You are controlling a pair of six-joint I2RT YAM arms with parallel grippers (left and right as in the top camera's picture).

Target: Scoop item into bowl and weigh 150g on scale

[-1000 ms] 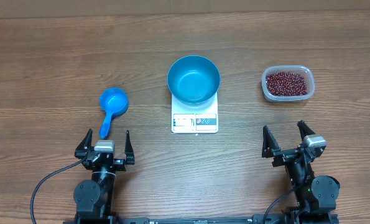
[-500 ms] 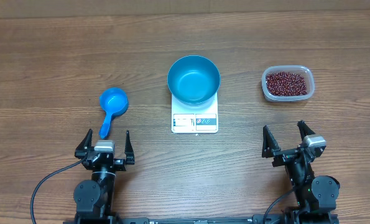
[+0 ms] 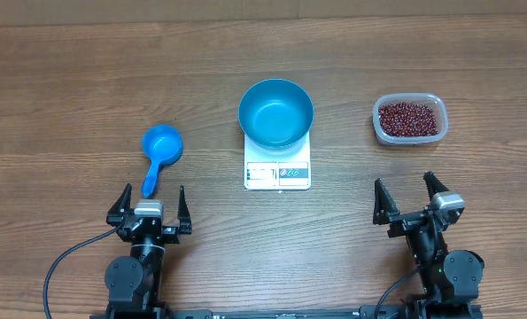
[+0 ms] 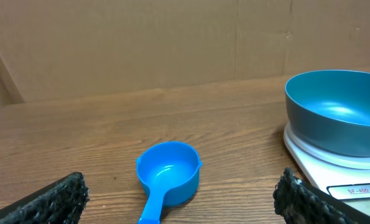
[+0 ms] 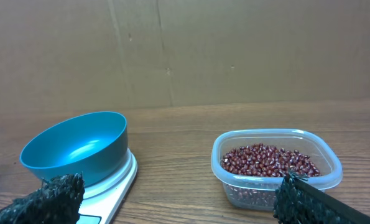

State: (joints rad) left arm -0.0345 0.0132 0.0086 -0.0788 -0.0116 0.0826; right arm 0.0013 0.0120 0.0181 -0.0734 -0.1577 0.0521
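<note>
An empty blue bowl stands on the white scale at the table's middle. The red-brown beans fill a clear plastic tub at the right. A small blue scoop lies left of the scale, handle toward me. My left gripper is open near the front edge, just in front of the scoop's handle. Open too, my right gripper rests at the front right, short of the tub. Neither holds anything.
A brown cardboard wall backs the wooden table. Black cables trail from the arm bases at the front edge.
</note>
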